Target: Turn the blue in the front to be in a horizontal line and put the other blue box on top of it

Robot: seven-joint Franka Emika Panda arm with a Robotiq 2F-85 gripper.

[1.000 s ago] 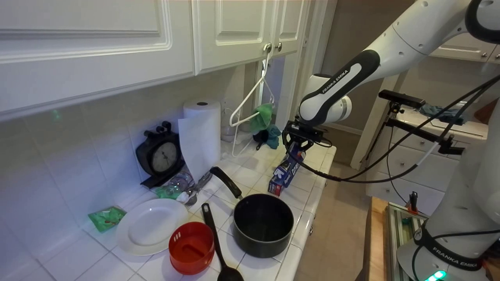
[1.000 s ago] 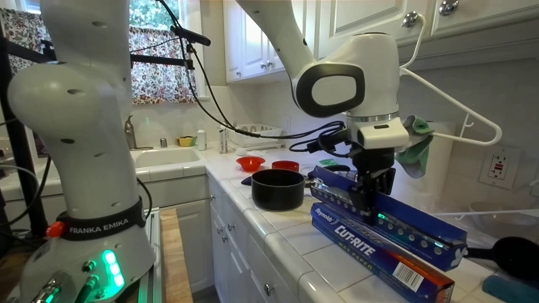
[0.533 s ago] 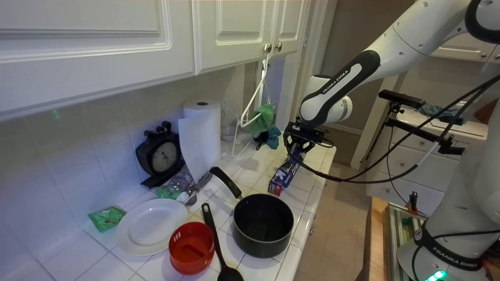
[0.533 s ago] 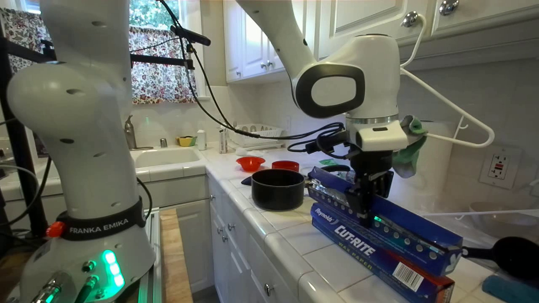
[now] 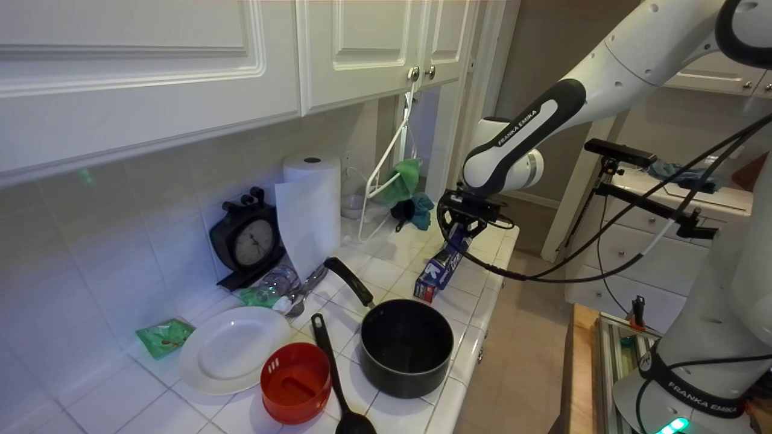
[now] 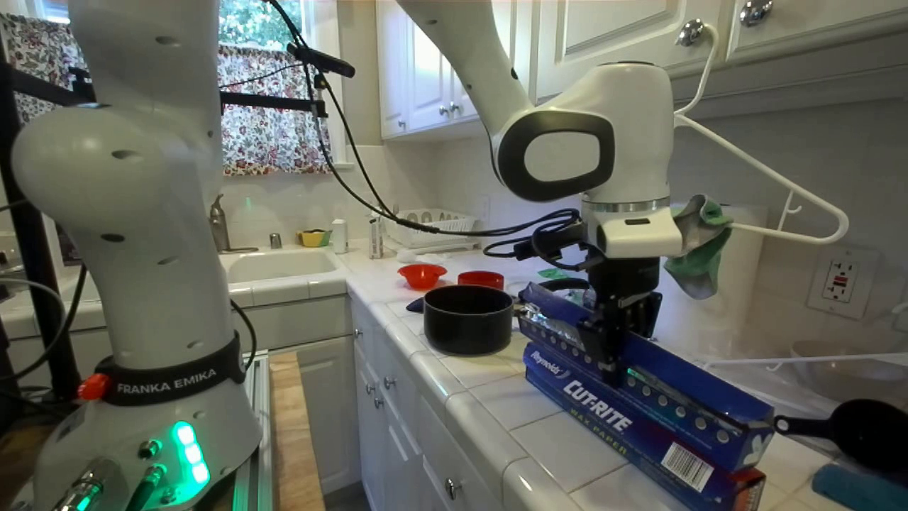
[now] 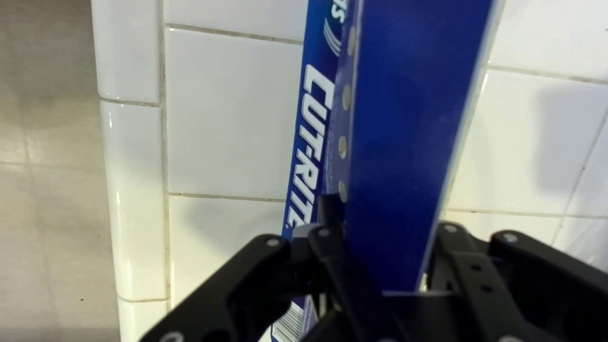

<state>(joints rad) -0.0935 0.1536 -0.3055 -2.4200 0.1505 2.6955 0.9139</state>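
Observation:
The front blue carton with white CUT-RITE print and a red end lies on the white tiled counter, lengthwise along the counter edge. It also shows in the wrist view, partly covered. My gripper points down and is shut on the other blue box, the slim darker one, around its middle. In the wrist view the dark box stands between both fingers. It lies directly over the carton, roughly parallel to it and set slightly toward the wall. I cannot tell whether it rests fully on the carton.
A black pot stands beyond the boxes' far end. A white hanger with a green cloth hangs close beside the wrist. A black cup with a handle lies near the boxes' near end. The counter edge runs alongside.
My gripper has lowered with the dark box, bringing it down onto or very close to the carton, with a slight shift to the left in an exterior view. The hanger swings.

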